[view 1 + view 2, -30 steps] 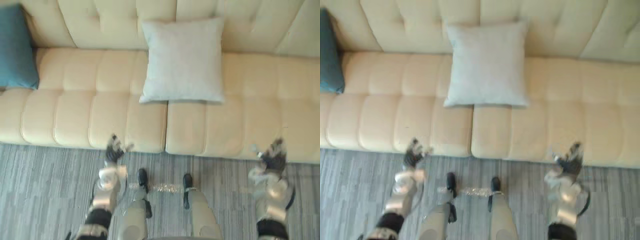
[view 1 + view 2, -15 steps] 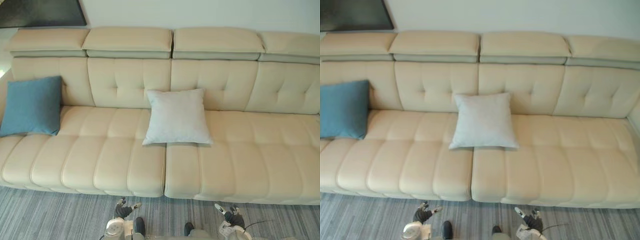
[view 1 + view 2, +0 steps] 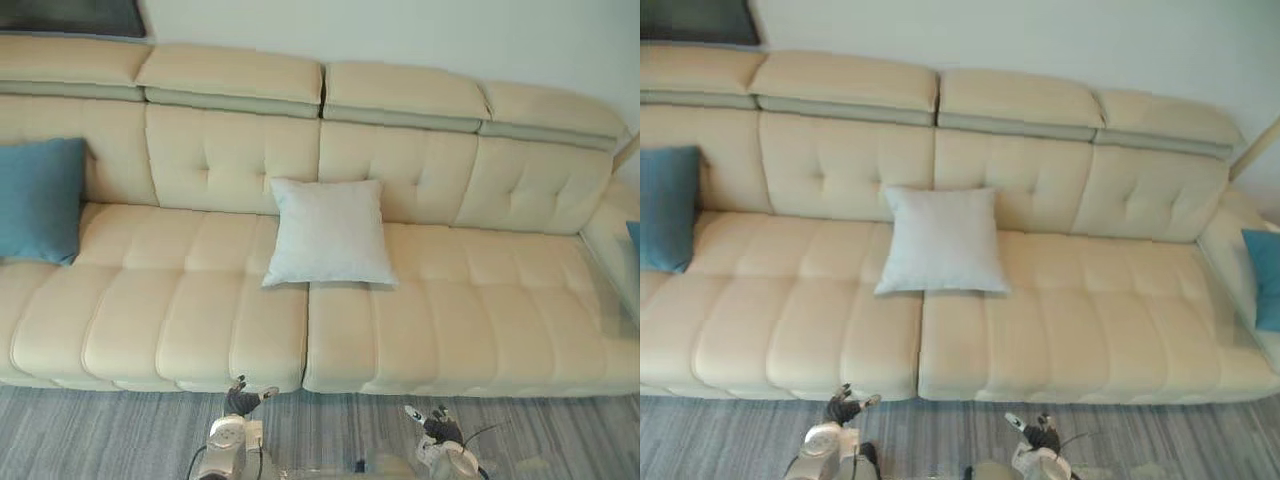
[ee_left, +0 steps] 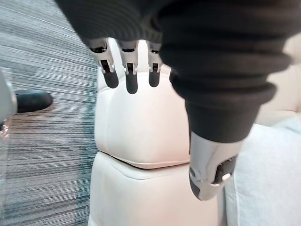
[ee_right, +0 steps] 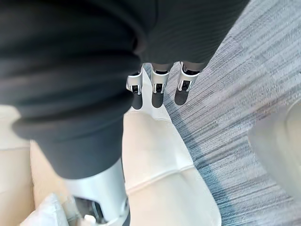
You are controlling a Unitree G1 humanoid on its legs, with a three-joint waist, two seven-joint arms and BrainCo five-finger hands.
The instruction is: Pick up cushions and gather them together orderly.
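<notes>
A white cushion [image 3: 329, 233] leans against the backrest in the middle of the long cream sofa [image 3: 450, 320]. A blue cushion [image 3: 38, 200] stands at the sofa's left end. Another blue cushion [image 3: 1264, 278] shows at the far right end. My left hand [image 3: 241, 400] is low in front of the sofa's front edge, fingers [image 4: 130, 77] relaxed and holding nothing. My right hand [image 3: 437, 426] hangs at the same height to the right, fingers [image 5: 158, 88] also relaxed and empty. Both hands are well short of the cushions.
Grey striped carpet [image 3: 90, 430] runs along the sofa's front. A dark panel [image 3: 70, 15] hangs on the wall at the upper left. The seat on both sides of the white cushion is bare.
The camera has tilted up and turned right, so the sofa's right end with a second blue cushion has come into view. Both hands sit lower in the picture, still open.
</notes>
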